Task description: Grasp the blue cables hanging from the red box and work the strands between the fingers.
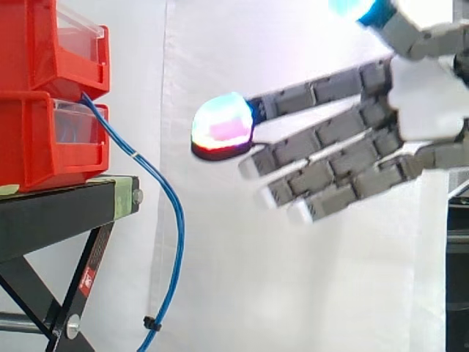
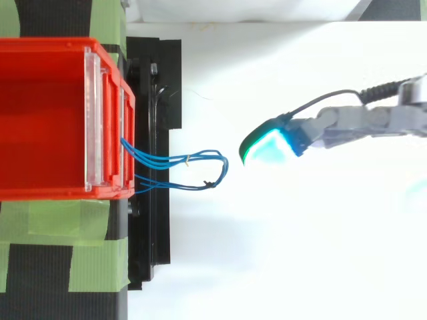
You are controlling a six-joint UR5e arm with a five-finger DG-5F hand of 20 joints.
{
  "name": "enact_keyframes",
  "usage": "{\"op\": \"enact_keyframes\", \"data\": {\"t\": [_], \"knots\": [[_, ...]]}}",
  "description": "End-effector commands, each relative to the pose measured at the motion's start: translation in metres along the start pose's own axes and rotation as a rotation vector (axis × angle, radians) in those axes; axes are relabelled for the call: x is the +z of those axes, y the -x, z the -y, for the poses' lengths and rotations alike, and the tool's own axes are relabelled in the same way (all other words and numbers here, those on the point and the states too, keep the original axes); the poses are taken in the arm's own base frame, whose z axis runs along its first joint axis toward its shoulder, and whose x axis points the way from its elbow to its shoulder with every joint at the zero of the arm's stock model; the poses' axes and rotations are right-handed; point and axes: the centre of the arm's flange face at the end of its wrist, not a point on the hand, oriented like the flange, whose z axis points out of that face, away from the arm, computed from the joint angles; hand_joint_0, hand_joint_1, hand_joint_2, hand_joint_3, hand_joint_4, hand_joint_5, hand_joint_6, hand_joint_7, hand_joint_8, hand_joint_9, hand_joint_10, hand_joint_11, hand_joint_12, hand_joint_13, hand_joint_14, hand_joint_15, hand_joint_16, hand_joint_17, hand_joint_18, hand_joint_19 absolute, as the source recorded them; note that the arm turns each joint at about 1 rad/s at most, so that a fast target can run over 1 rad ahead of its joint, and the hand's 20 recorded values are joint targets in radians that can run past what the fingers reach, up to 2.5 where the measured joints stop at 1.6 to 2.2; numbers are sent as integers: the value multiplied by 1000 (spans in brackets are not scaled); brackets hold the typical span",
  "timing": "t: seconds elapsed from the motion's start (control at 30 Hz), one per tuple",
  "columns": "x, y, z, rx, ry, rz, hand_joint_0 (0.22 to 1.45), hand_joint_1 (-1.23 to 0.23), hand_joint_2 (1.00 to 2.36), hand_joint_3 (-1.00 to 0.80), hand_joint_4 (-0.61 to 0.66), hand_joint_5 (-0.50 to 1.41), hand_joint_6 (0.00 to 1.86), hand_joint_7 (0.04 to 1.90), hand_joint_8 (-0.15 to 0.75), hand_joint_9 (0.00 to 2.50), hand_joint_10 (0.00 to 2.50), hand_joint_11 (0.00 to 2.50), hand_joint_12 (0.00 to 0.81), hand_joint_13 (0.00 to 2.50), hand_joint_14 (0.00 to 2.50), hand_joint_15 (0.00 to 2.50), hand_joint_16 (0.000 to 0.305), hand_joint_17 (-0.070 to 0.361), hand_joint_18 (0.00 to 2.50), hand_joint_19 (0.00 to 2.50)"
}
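Side and top views. The hand [image 1: 429,103] reaches in from the right with its fingers straight and spread, holding nothing. Its leading glowing fingertip [image 1: 223,126] points at the bins, level with the lower one, and stands apart from the strands.

Beyond it, the blue cables [image 1: 174,213] leave the front of the stacked red bins [image 1: 44,139]. They drop in a slack loop past the front edge of the black stand [image 1: 58,209], clear of it. A small black tie [image 1: 150,323] binds them low down.

The strands are judged thin, light and limp, likely to swing or slip from broad pads. The best hold is probably the free-hanging stretch just below the stand's edge, taken between thumb and fingers. The white curtain [image 1: 293,279] closes the background.
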Motion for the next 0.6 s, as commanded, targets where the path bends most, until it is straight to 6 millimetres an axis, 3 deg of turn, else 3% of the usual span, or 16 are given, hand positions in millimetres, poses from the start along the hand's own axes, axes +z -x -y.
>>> {"op": "enact_keyframes", "data": {"t": [0.0, 0.3, 0.4, 0.57], "knots": [[13, -4, 15, 28, 17, 5, 634, -408, 1000, -1000, 101, -487, 5, 651, 264, 0, 2, 0, 381, 0, 4, 187, 72, 161, 0, 295], [20, 1, 13, 34, 62, 65, 634, -408, 1000, -1000, 106, -481, 5, 653, 265, 0, 0, 1, 380, 0, 4, 188, 72, 161, 0, 300], [28, 1, 29, 37, 51, 107, 634, -408, 1000, -1000, 107, -480, 5, 656, 266, 0, 1, 0, 382, 0, 5, 193, 72, 161, 0, 307], [37, 1, 30, 57, 100, 123, 634, -407, 1000, -1000, 107, -480, 5, 657, 267, 0, 0, 7, 381, 0, 4, 196, 72, 162, 0, 306]]}}
